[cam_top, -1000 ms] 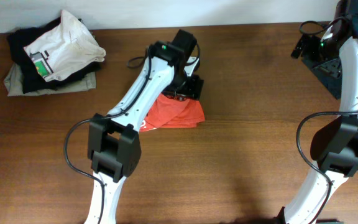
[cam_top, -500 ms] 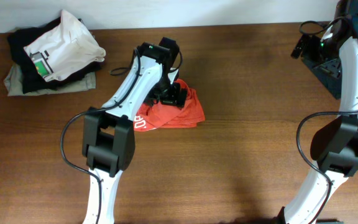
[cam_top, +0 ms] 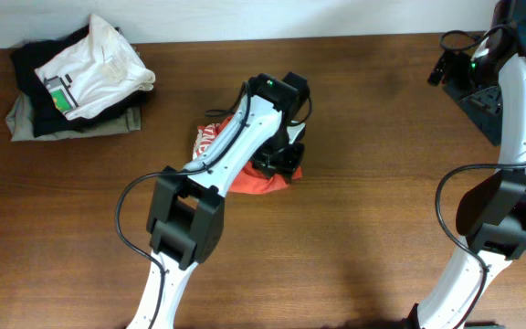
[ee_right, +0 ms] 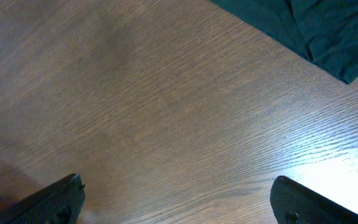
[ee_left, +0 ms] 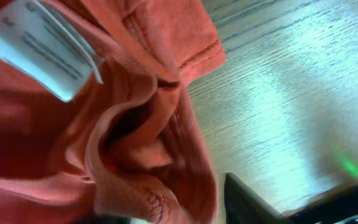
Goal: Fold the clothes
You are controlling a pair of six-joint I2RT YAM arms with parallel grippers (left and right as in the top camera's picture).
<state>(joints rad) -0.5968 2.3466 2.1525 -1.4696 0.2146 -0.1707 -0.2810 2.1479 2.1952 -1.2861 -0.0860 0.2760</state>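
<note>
The red-orange T-shirt point(cam_top: 243, 175) lies bunched at the table's middle, with a flap showing white lettering point(cam_top: 210, 139) turned up on its left. My left gripper point(cam_top: 278, 157) is down on the shirt's right side and partly open. In the left wrist view the shirt point(ee_left: 73, 143) fills the left, its white neck tag point(ee_left: 39, 46) at the top left. Folds bunch at my left gripper point(ee_left: 179, 208); one dark finger shows and the other is hidden. My right gripper point(cam_top: 446, 66) is open and empty at the far right, above bare wood point(ee_right: 178, 186).
A pile with a white shirt bearing a green-black patch point(cam_top: 89, 68) on dark garments point(cam_top: 30, 64) sits at the back left. A dark garment point(cam_top: 484, 105) lies at the right edge and also shows in the right wrist view point(ee_right: 316, 28).
My left gripper swung left, then back right over the shirt. The shirt is now more bunched, and its lettered flap has moved from the front left to the back left. The right arm has not moved.
</note>
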